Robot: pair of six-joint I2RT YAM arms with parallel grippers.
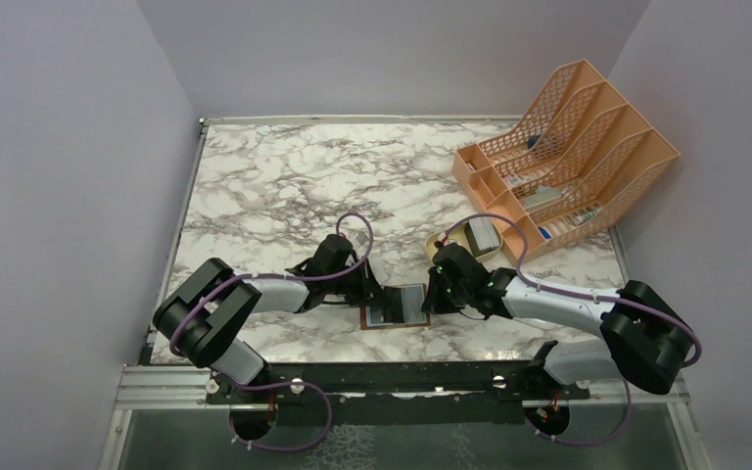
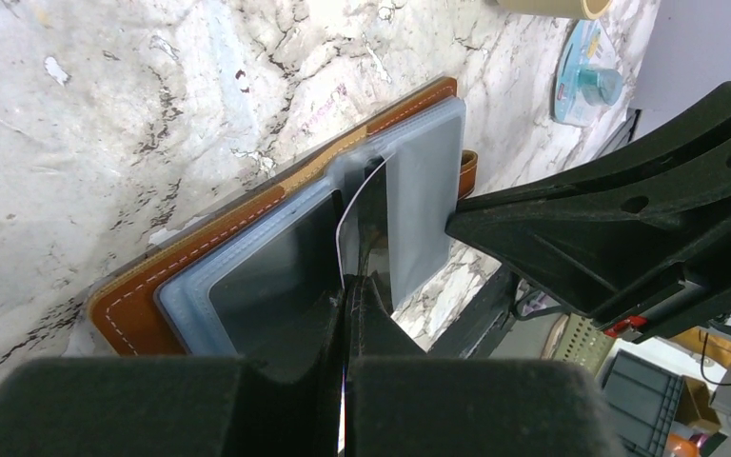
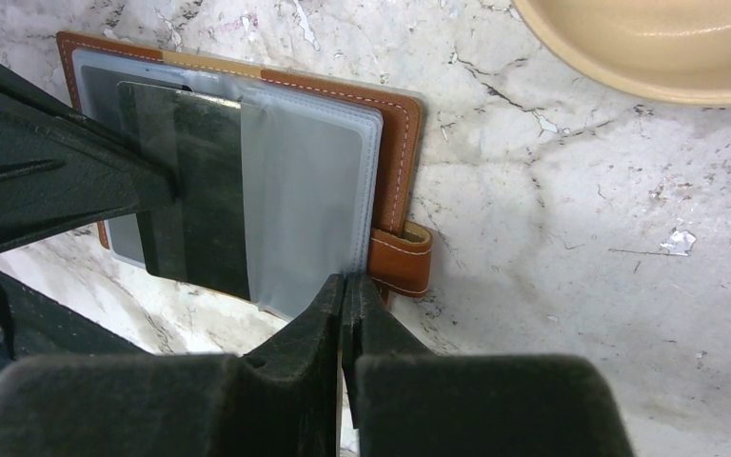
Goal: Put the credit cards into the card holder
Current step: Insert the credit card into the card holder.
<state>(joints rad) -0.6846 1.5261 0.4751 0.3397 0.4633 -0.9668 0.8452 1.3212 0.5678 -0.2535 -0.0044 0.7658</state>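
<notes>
Top view, table [image 1: 274, 186] read as a clock face. The left gripper [image 2: 345, 286] is pinching a dark card [image 3: 195, 190] by its near edge, jaws narrowed to the thickness of the plastic. The right gripper [image 3: 345, 284] is standing with its jaws pressed together at the corner of a clear sleeve [image 3: 309, 190]. Whether it is nipping that corner or only resting against it cannot be told.

The card holder [image 1: 397, 305] is lying open and flat at 6 o'clock, close to the near edge. The left gripper is at its 9 o'clock and the right at its 3 o'clock.

Risks, as a judgement:
- The card is bowing along its length, so further pushing may be buckling it or springing it out of the grip.
- The card may be riding over the sleeve instead of entering its mouth.
- The holder may be sliding on the smooth marble if the sleeve corner is not secured.

The holder is showing brown leather with pale stitching, greyish clear sleeves stacked inside, and a short strap [image 3: 402, 259] curling out at one edge.

Farther off, at the holder's 1 o'clock, a tan tray [image 3: 647, 57] is holding flat grey pieces [image 1: 483, 235], probably more cards. An orange mesh rack [image 1: 587, 108] is standing at 2 o'clock.
</notes>
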